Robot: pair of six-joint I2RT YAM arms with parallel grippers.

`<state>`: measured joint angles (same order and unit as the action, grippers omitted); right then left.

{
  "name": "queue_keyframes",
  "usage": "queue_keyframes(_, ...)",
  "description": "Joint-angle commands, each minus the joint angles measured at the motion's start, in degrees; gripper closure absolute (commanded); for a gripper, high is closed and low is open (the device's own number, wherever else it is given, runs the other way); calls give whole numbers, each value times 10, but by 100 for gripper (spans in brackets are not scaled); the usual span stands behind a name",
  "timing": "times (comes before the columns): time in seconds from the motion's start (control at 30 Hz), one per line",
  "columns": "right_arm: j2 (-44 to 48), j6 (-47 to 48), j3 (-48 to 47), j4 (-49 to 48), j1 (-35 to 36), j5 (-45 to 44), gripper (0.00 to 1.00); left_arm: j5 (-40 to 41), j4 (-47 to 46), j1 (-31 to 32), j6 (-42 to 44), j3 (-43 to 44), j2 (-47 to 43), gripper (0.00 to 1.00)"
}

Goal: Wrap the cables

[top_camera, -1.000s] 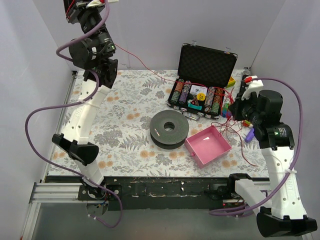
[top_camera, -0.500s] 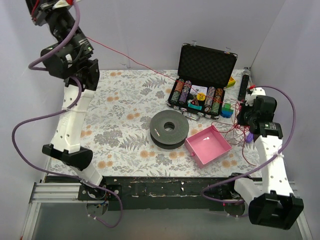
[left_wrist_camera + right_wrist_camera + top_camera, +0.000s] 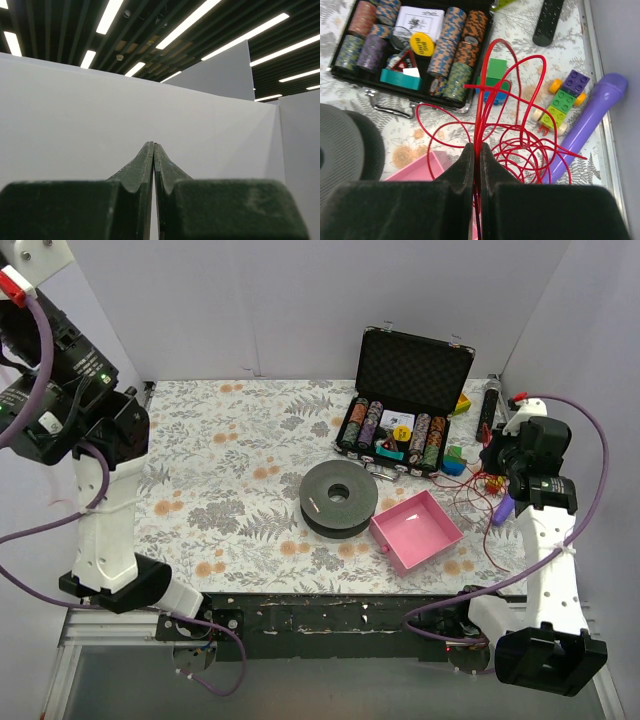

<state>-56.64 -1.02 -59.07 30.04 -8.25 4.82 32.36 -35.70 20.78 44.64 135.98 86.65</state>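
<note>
The cables (image 3: 479, 112) are thin bright red wire strands in a tangle of loops on the floral table, between the chip case and a purple cylinder. They also show in the top view (image 3: 470, 498). My right gripper (image 3: 476, 147) is shut on a bundle of these strands, which rise straight up out of the jaws; in the top view it (image 3: 492, 462) hangs over the tangle at the right. My left gripper (image 3: 153, 145) is shut and points at a white wall and ceiling lights, with no wire showing in it. Its fingers are out of the top view at the upper left.
An open black case of poker chips (image 3: 400, 430) stands at the back right. A grey spool (image 3: 338, 498) and a pink tray (image 3: 415, 530) sit mid-table. A purple cylinder (image 3: 590, 120), Lego pieces (image 3: 565, 97) and a black remote (image 3: 547, 22) lie along the right wall.
My left arm has swung up and to the left, its gripper out of the top view. The red strand stretched from it to the case no longer shows. My right gripper has shifted slightly, still holding the cables.
</note>
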Motion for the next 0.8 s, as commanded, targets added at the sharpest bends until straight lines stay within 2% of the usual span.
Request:
queue_keyframes(0.0, 31, 8, -82, 4, 2, 69, 99, 16, 109, -2, -70, -31, -11, 100)
queue_keyframes(0.07, 46, 27, -122, 19, 15, 109, 99, 16, 211, -1, -142, -41, -13, 100)
queue_keyframes(0.17, 62, 25, -178, 33, 29, 195, 99, 0, 315, -2, -240, -75, -14, 100)
queue_keyframes(0.3, 72, -10, -226, 71, 32, 277, 99, -10, 346, -2, -299, -183, -25, 100)
queue_keyframes(0.4, 93, -42, -222, 107, 36, 268, 99, -19, 353, -2, -342, -251, -29, 100)
queue_keyframes(0.53, 119, -65, -141, 161, 39, 249, 99, -37, 380, -2, -389, -311, -29, 100)
queue_keyframes(0.63, 116, -58, -21, 208, 39, 204, 99, -47, 383, -2, -409, -344, -27, 100)
queue_keyframes(0.77, 104, -56, 114, 198, 39, 205, 99, -54, 393, -2, -428, -363, -25, 100)
